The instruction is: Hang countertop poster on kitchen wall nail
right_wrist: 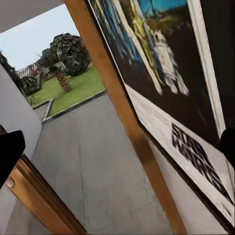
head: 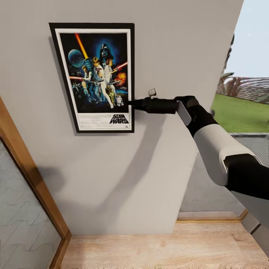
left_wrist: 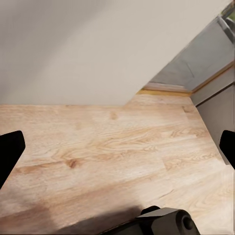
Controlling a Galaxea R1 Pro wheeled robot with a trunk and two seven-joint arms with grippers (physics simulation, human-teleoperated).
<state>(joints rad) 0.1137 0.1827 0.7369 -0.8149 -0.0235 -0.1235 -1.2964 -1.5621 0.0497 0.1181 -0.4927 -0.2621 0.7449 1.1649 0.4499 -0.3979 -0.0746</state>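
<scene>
Grey wall point(head: 157, 45) bears poster point(head: 95, 74); right gripper point(head: 131, 104) at its right edge, grip unclear.

Head view: looks forward and down at a grey wall point(head: 123, 179), wood floor point(head: 157, 250) at 6 o'clock, garden opening at 3 o'clock. The poster point(head: 95, 76) sits toward 11 o'clock, mid-range.

Left wrist view: aimed down at the floor point(left_wrist: 107, 152) from fairly near, with the wall base point(left_wrist: 98, 49) toward 12 o'clock; it shares floor and wall with the head view.

Right wrist view: very close to the poster point(right_wrist: 171, 98), grazing its face obliquely; it shares the poster and garden with the head view.
</scene>
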